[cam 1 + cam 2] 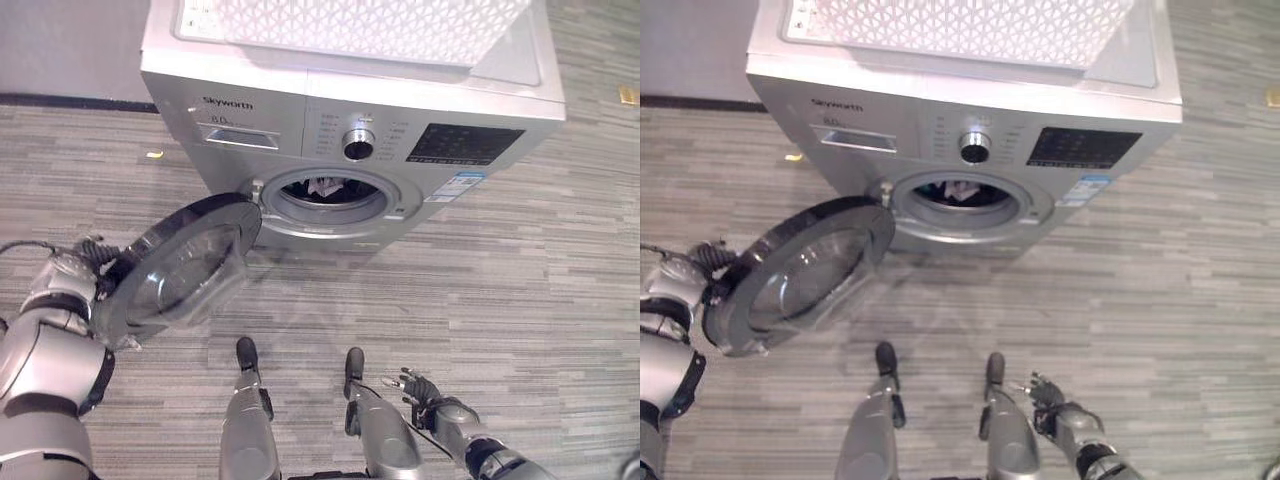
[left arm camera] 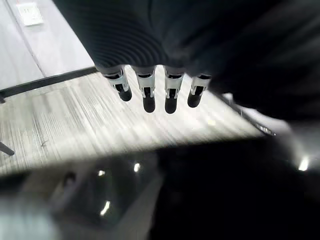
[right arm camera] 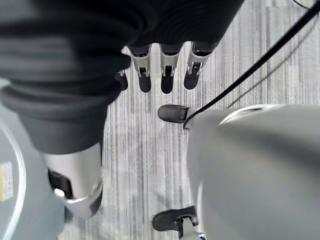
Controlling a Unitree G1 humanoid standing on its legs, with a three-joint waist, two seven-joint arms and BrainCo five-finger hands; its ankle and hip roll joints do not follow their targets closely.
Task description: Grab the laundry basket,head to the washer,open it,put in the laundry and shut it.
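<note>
Laundry (image 1: 324, 187) sits inside the washer (image 1: 350, 140), a pale bundle visible deep in the drum, so loading looks done. Up on the washer's top, at its back edge, rests the white laundry basket (image 1: 350, 25), parked out of the way. Washer door (image 1: 180, 270) hangs wide open, swung toward the left hand (image 2: 155, 90), fingers straight just beside its rim, likely ready to push it shut. Right hand (image 1: 425, 388) hangs low, fingers relaxed, holding nothing.

Basket (image 1: 360, 25) on top of washer (image 1: 350, 110). Laundry (image 1: 325, 186) inside washer drum. Door (image 1: 180, 268) swung open left of washer opening (hinge side), left hand (image 1: 85, 262) behind door.
</note>
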